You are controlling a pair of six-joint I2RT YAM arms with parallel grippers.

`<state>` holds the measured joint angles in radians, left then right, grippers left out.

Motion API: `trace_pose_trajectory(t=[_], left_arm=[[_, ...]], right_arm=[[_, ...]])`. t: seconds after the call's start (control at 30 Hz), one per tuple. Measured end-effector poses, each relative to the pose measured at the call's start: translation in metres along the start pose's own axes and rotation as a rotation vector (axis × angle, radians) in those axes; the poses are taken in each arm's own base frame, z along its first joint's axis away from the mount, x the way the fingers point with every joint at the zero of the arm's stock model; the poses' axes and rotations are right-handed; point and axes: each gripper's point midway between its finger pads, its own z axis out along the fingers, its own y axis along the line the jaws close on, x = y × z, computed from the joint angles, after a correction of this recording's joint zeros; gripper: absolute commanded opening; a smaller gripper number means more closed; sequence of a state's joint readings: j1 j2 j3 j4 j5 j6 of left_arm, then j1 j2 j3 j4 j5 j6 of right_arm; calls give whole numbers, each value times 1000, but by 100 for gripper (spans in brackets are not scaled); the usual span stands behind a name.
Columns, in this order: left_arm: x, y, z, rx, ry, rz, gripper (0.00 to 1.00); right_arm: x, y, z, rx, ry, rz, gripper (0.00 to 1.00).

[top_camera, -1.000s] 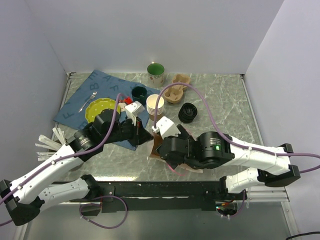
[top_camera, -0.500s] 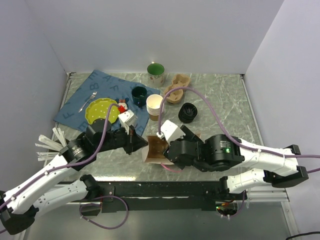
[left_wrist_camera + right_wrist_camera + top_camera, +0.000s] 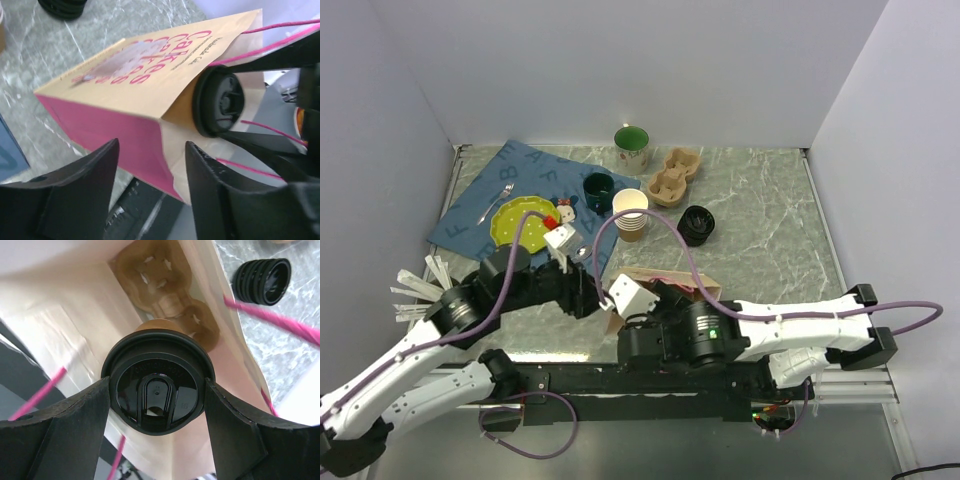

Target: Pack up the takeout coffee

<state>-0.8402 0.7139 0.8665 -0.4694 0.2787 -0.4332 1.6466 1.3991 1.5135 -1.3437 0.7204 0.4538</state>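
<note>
— Around it?
— A paper bag (image 3: 140,75) standing lower centre, a pulp carrier (image 3: 165,290) inside.
— Pincers?
— The right pincer (image 3: 156,410) grips the takeout coffee (image 3: 157,390) at the bag's mouth; the left pincer (image 3: 150,155), spread, faces its pink side.

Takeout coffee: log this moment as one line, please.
right tool: shut on takeout coffee | position: at mouth of paper bag standing upright | cup carrier: inside bag | left tool: open by bag

You can read "Cakes" in pink on the paper bag (image 3: 125,80); its smaller line is blurred. The blue mat (image 3: 520,165) shows pale letters, F among them. Raised print on the takeout coffee (image 3: 157,390) lid is illegible.
</note>
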Motion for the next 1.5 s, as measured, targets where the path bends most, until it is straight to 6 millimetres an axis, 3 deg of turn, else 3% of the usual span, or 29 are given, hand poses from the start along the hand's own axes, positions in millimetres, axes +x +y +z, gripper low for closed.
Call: trace_pose_trajectory(t=[0.23,0.43,0.83,0.97,1.07,1.3,1.5], left_arm=[[4,-11,-25,28,-24,-60,61],[14,-8,-16,21,33,-92,50],[18,-9,-12,31,51,-102,45],[19,-8,-9,31,52,-114,12],[15,-9,-6,38,39,-106,1],[-2,-13,-8,87,-55,47,1],[6,-14,-3,146,-58,182,1]], right_arm=[[2,15,2,2,8,52,48],[1,17,4,16,5,88,48],[-2,16,4,37,-11,152,48],[-2,16,4,37,-11,155,48],[-2,17,5,39,-11,152,48],[-1,10,6,63,-19,83,49],[3,-12,3,85,-51,4,50]])
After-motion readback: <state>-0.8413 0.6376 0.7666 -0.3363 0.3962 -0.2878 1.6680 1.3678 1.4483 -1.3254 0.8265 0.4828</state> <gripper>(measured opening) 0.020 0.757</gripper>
